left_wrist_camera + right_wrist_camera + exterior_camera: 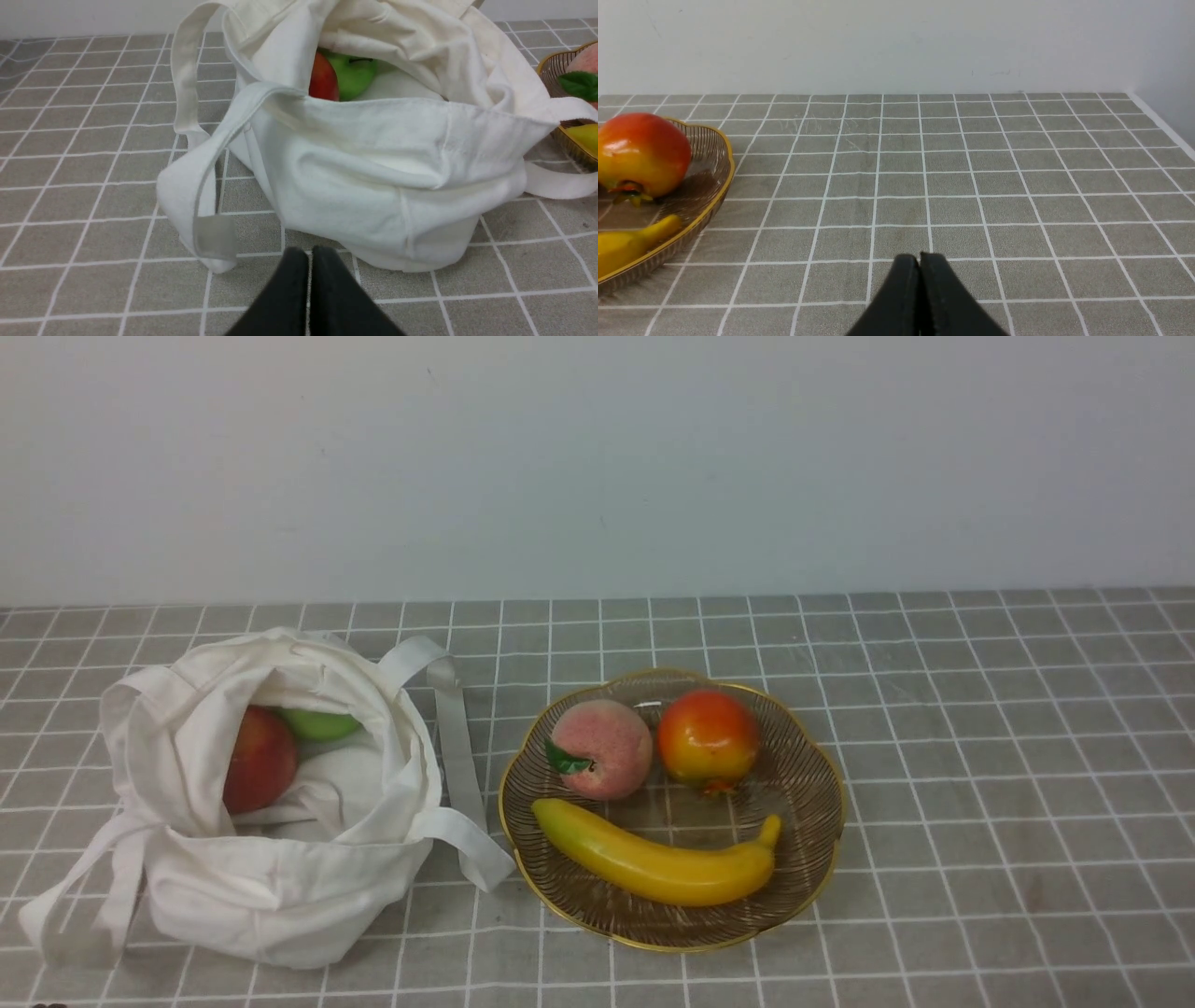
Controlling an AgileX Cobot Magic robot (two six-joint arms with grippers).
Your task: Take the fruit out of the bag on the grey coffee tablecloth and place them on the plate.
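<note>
The white cloth bag (271, 859) stands open on the grey grid tablecloth (980, 756) at the left. Inside it lie a red apple (259, 758) and a green fruit (319, 723). Both also show in the left wrist view, the apple (323, 80) and the green fruit (353, 74). The glass plate (812, 784) to the bag's right holds the pink peach (602, 747), an orange-red fruit (707, 737) and a yellow banana (653, 863). My left gripper (309, 254) is shut and empty, low in front of the bag (373, 177). My right gripper (920, 259) is shut and empty over bare cloth, right of the plate (714, 186).
The bag's long strap handles (457, 747) lie on the cloth between bag and plate, and one loops off at the front left (65, 915). A plain white wall runs along the back. The cloth's right edge (1162, 123) shows in the right wrist view.
</note>
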